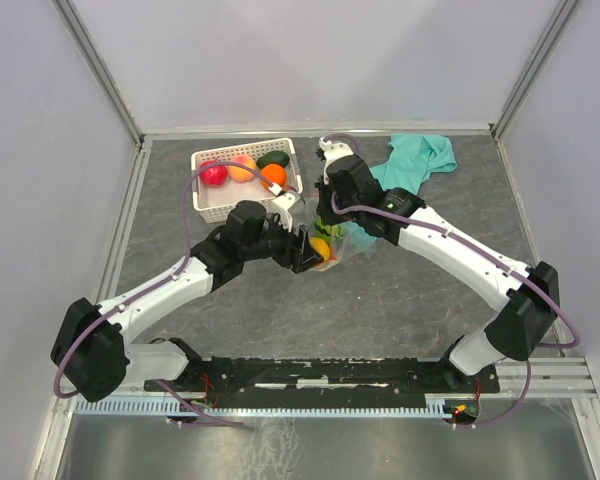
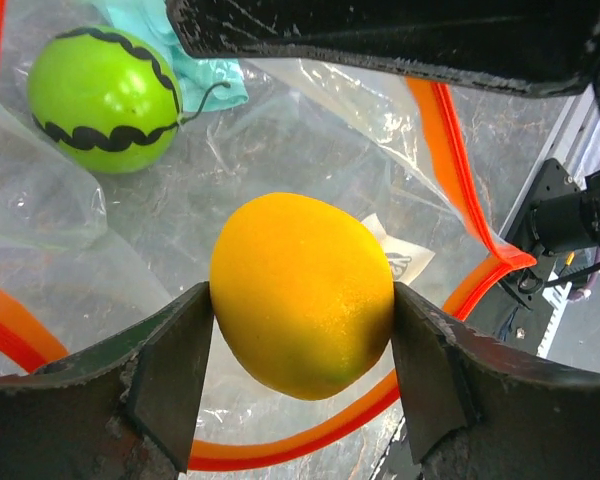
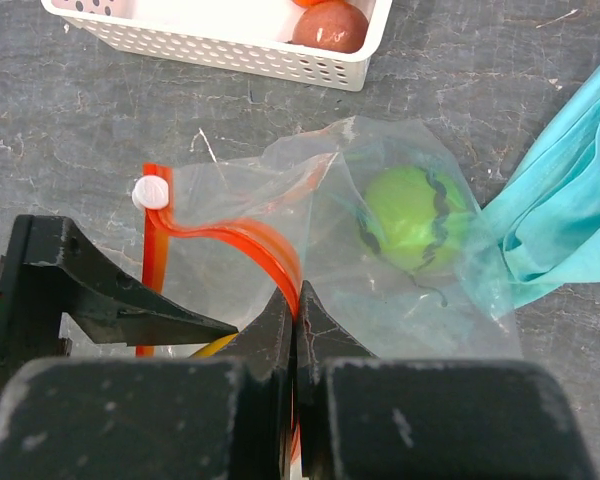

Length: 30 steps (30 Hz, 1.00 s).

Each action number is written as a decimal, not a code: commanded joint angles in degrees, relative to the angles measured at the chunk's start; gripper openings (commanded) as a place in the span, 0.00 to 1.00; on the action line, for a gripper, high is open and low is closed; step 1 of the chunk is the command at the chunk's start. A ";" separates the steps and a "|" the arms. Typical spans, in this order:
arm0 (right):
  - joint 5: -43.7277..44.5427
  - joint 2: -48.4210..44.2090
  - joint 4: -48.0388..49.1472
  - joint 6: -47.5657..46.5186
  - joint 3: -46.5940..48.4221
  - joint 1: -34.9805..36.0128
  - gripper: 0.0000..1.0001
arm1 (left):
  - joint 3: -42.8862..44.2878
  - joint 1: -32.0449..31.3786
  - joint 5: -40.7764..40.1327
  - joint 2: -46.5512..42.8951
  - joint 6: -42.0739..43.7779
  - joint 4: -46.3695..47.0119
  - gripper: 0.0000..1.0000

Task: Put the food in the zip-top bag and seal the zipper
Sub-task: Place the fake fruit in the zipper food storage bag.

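A yellow fruit (image 2: 300,270) at the zip-top bag (image 3: 230,290) mouth
The left gripper (image 2: 302,305) clamps it; the right gripper (image 3: 296,320) pinches the zipper (image 3: 153,265) (green fruit (image 3: 410,218) already inside). A slipped pinch could shut the opening.

Grey table (image 1: 400,290) w/ basket (image 1: 220,211), bag (image 3: 220,205), cloth (image 1: 420,160)

Lab test cell: plain white wall panels (image 1: 310,60), aluminium framing (image 1: 99,70), grey tabletop (image 1: 400,300).

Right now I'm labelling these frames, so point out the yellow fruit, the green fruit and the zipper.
yellow fruit (image 2: 302,295), left wrist view, middle of its skin.
green fruit (image 3: 412,218), right wrist view, its centre.
zipper (image 2: 452,150), left wrist view, straight stretch at right.
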 commanded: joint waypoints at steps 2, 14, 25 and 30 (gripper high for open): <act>-0.38 -0.83 2.97 0.52 2.41 -0.63 0.02 | 4.38 -0.61 -0.85 0.22 -0.19 -1.65 0.77; -1.23 -0.50 3.34 0.55 2.32 -1.33 0.02 | 9.42 -0.55 -6.82 -2.02 -1.73 -9.67 0.90; -1.80 -0.26 3.58 0.84 1.56 -2.03 0.02 | 16.97 -0.55 -26.86 -6.25 -7.17 -28.54 0.86; -2.39 -0.01 3.78 1.12 1.46 -2.15 0.02 | 16.96 -0.55 -32.50 -5.25 -10.93 -31.93 0.81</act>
